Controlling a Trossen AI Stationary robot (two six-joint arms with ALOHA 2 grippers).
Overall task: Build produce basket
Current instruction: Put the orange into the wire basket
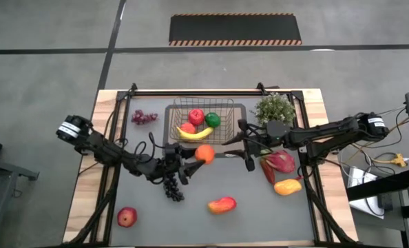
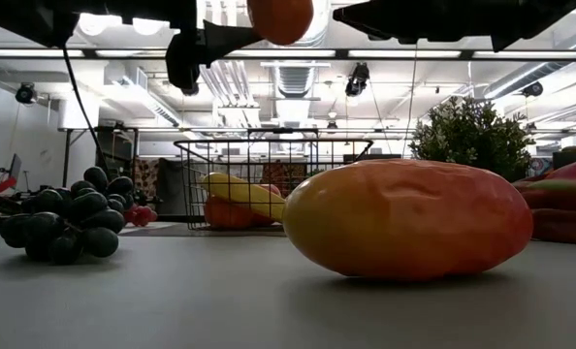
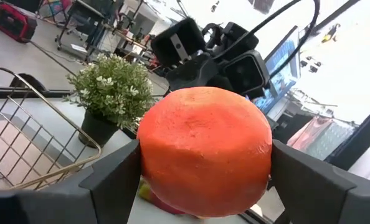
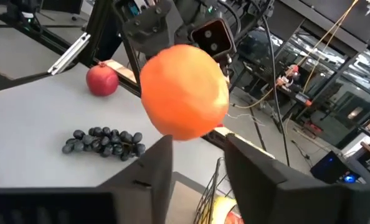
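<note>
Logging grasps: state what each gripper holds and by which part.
The left gripper holds the orange, fingers pressed on its opposite sides, lifted off the table. The right gripper is open and holds nothing.

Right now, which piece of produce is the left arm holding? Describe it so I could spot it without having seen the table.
Start at the wire basket at the back middle of the table. Just in front of its near edge, the left gripper is closed on a round orange, held up off the surface. It is the only plain orange ball; the dark grapes lie below it on the mat.
</note>
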